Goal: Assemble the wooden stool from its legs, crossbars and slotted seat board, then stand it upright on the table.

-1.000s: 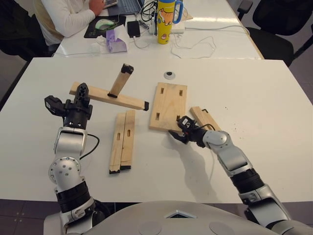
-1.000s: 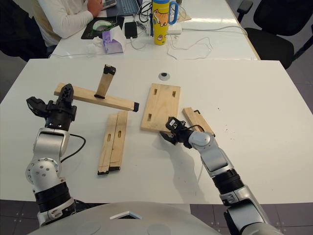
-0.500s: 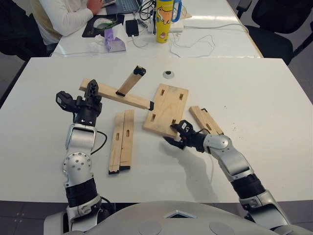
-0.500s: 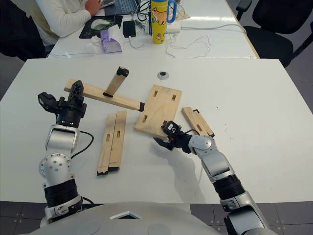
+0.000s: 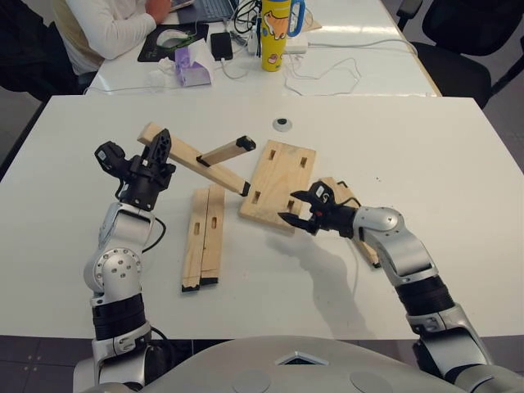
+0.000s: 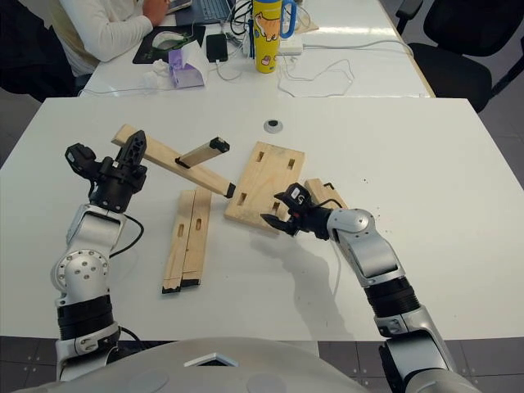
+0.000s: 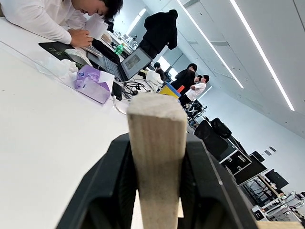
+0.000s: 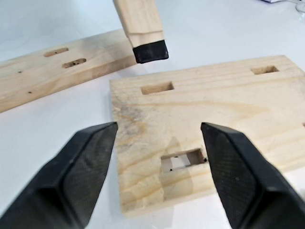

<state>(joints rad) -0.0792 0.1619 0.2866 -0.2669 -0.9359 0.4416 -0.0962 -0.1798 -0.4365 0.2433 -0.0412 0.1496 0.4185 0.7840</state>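
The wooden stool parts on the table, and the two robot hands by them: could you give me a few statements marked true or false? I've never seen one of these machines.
1. The left gripper is clamped on one end of a wooden leg. True.
2. The right gripper is shut on the seat board. False: its fingers are spread open at the board's near edge, gripping nothing.
3. Two flat slotted boards lie side by side on the table. True.
4. The stool stands finished and upright. False: the parts are apart; only one crossbar sticks out of the held leg.
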